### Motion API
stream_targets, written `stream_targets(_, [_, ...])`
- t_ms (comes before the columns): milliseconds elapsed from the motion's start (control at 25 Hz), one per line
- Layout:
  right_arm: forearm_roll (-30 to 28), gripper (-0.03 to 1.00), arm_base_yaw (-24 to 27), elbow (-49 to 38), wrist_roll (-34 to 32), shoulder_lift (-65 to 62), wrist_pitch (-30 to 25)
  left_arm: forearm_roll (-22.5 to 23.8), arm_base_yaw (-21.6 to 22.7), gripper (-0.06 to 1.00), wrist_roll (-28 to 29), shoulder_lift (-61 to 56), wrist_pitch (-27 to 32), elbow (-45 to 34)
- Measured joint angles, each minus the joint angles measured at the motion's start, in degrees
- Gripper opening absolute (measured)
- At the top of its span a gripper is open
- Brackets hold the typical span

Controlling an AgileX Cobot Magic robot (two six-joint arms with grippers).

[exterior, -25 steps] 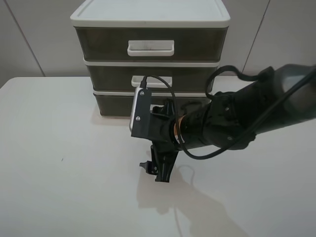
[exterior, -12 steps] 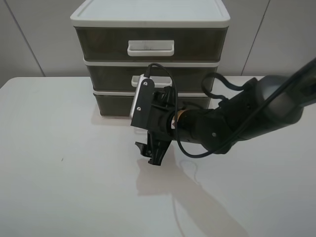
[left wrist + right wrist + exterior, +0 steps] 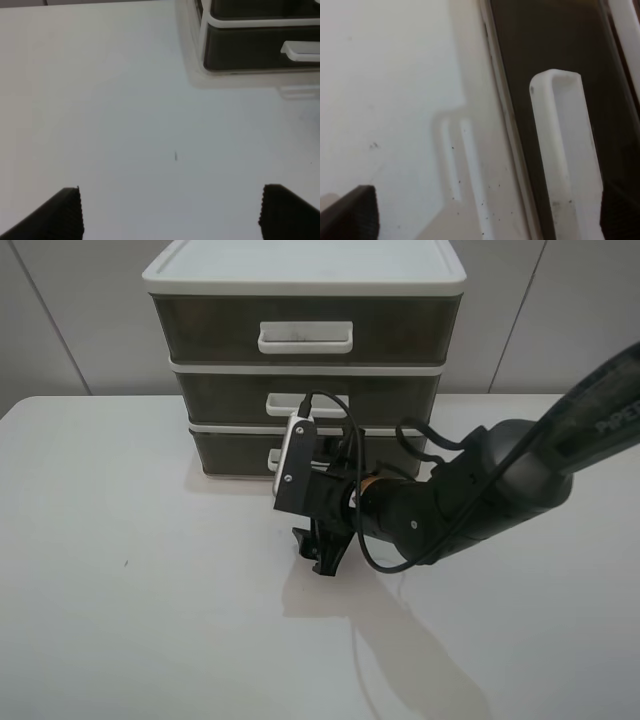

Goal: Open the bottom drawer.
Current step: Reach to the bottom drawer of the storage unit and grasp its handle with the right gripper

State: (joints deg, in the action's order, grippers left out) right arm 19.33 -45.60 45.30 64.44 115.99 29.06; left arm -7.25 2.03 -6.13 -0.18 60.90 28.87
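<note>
The bottom drawer (image 3: 232,452) is the lowest smoky-brown tier of the white-framed three-drawer unit and sits closed. Its small white loop handle (image 3: 274,457) is mostly hidden behind my right wrist. My right gripper (image 3: 322,550) is open and empty, low over the table just in front of that drawer. In the right wrist view the handle (image 3: 565,160) lies on the dark drawer front (image 3: 545,50), ahead of and between the spread fingertips (image 3: 350,215). My left gripper (image 3: 175,215) is open and empty above bare table; the bottom drawer (image 3: 250,47) shows far ahead of it.
The middle drawer (image 3: 230,397) and taller top drawer (image 3: 210,330) are closed above. The white table (image 3: 120,590) extends left and forward of the unit. My right arm (image 3: 470,495) crosses from the right. A grey wall stands behind.
My right gripper has moved back toward the drawer unit and slightly right, ending closer to the bottom drawer's front. The drawers have not moved.
</note>
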Motion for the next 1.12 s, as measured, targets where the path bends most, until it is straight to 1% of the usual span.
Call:
stream_targets(440, [0.11,0.76,0.00,0.06,0.00,2.66,4.05,0.00,0.00,0.72,0.00,0.00,0.00,0.00])
stream_targets(640, [0.02,0.76,0.00,0.06,1.37,2.66,4.10,0.00,0.00,0.72,0.00,0.00,0.00,0.00])
stream_targets(760, [-1.07,0.76,0.12,0.06,1.78,2.66,4.10,0.00,0.00,0.72,0.00,0.00,0.00,0.00])
stream_targets(1040, [-1.55,0.76,1.68,0.11,1.92,2.66,4.05,0.00,0.00,0.72,0.00,0.00,0.00,0.00])
stream_targets(1120, [-1.99,0.76,2.18,0.48,1.92,2.66,3.17,0.00,0.00,0.72,0.00,0.00,0.00,0.00])
